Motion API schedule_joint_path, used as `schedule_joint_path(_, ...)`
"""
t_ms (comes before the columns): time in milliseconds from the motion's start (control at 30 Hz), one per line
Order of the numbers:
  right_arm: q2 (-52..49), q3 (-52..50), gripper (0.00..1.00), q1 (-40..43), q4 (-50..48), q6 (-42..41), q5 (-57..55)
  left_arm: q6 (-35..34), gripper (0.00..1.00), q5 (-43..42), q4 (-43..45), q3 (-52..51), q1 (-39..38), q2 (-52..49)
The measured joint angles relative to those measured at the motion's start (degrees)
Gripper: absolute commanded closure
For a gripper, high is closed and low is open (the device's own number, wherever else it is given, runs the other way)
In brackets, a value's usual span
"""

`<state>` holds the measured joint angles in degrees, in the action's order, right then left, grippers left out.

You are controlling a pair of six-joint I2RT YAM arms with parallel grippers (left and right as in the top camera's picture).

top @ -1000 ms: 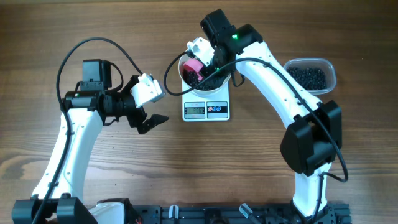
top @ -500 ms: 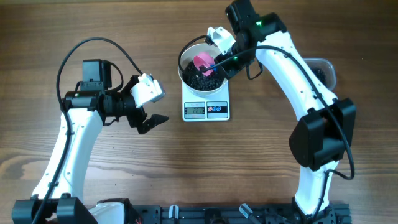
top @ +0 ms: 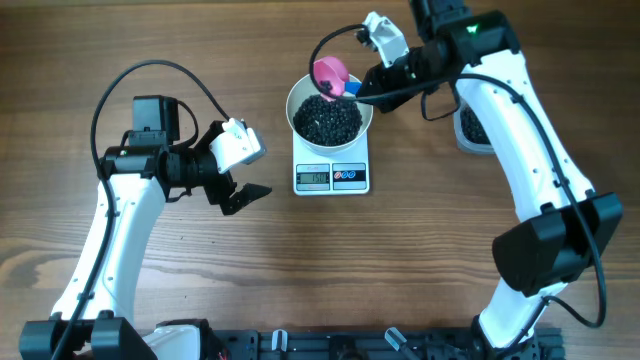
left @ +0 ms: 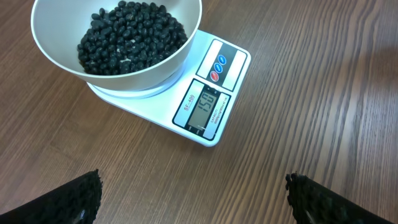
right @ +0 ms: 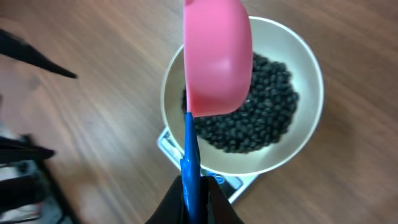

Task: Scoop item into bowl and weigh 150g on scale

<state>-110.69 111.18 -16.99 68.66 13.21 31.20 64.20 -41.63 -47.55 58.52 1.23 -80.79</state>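
Overhead: the right gripper [top: 368, 92] grasps a pink scoop [top: 330, 72] by its blue handle over the white bowl [top: 292, 108] of black beans [top: 328, 120] on the scale [top: 331, 177] toward the worktop's [top: 430, 260] far edge, with the left gripper [top: 240, 195] released nearby; left wrist: the bowl sits on the scale; right wrist: the scoop hangs above the beans.

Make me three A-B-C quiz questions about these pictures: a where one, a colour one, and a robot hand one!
1. Where is the round white bowl of black beads? A on the small white rectangular scale; B on a chair; C on a shelf.
2. What colour is the blue-handled plastic scoop's cup? A green; B pink; C yellow.
3. How is the left gripper? A shut on the scoop; B open, empty; C shut, empty.
Answers: 1 A, it sits on the scale. 2 B, the cup is pink. 3 B, its fingers stand apart, nothing between.
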Motion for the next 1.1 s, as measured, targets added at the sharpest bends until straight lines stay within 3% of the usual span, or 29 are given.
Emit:
schedule_joint_path(400,0.0,0.0,0.96,4.57,-0.02,-2.93,13.92,0.0,0.0,0.0,0.0,0.0,0.0,0.0)
schedule_joint_path(700,0.02,0.0,0.96,14.58,1.18,-5.11,25.57,0.0,0.0,0.0,0.0,0.0,0.0,0.0)
schedule_joint_path(1100,0.02,0.04,0.96,29.24,17.86,-0.35,18.27,0.0,0.0,0.0,0.0,0.0,0.0,0.0)
